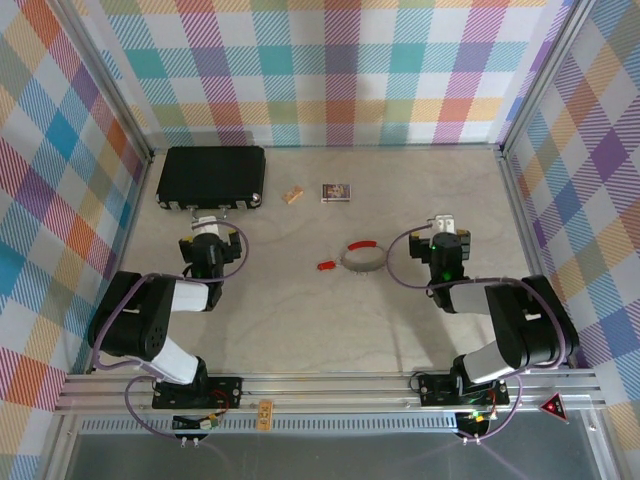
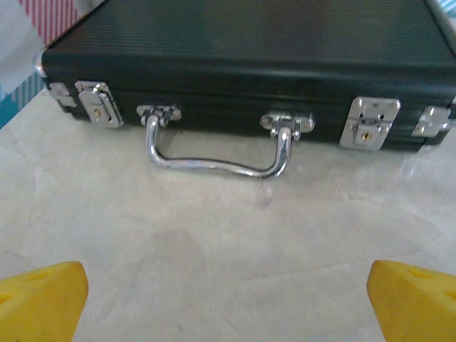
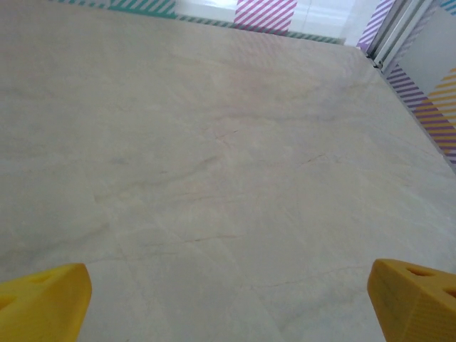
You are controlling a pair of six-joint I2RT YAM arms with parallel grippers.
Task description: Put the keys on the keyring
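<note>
1. Both claws are spread wide and hold nothing. The left gripper [image 1: 211, 220] and the right gripper [image 1: 443, 222] each show yellow fingertips [image 2: 39, 299] at the lower corners of their wrist views, with bare table [image 3: 214, 164] between them.
2. The keys [image 1: 325, 265] lie on the table at mid depth, between the two arms. They are just left of the keyring [image 1: 361, 245]. From above, I cannot tell whether they touch it.
3. Nearest risk: the key is tiny and lies flat. Jaws closing from this wide could skid it aside or scrape the table instead of gripping it.
4. Next risk: the ring is thin and loose, so a push from the key would probably slide it unless the other claw pins it. The red sleeve covers the ring's far rim, which likely blocks threading there.
5. Farther risk: the left claw faces the black case [image 2: 249, 57] and its chrome handle [image 2: 221, 160], so a careless reach forward would strike them. Beyond the ring, the tan block [image 1: 292, 195] and the small card [image 1: 336, 191] could be mistaken for the target.
6. Pose: both arms are folded, with elbows near and forearms pointing far. The left claw sits just near of the case. The right claw is well right of the ring and aimed at open table.
</note>
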